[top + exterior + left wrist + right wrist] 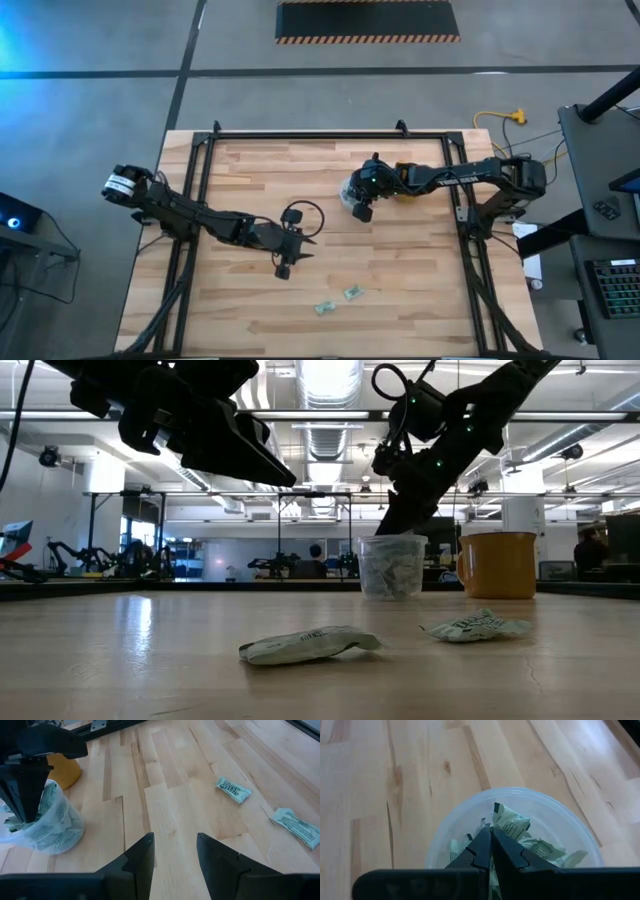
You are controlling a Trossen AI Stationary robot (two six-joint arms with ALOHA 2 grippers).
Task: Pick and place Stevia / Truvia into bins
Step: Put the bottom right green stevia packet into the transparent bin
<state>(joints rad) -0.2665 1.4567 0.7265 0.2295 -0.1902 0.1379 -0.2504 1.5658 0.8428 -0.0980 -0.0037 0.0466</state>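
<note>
Sachets left: I see two Stevia sachets (pixel 352 293) (pixel 323 308) lying on the table (pixel 420 290), near edge.
Left pincer (pixel 173 851): open, empty, hovering above table; I judge it must descend on one next.
Right pincer (pixel 490 845): closed, tips over the bin (pixel 580 837), sachets inside.

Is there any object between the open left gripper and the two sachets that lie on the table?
Nothing visible. Bare wood lies between the left gripper and both sachets. The clear cup and the orange cup stand off to the other side, where the right gripper is shut over the clear cup.
</note>
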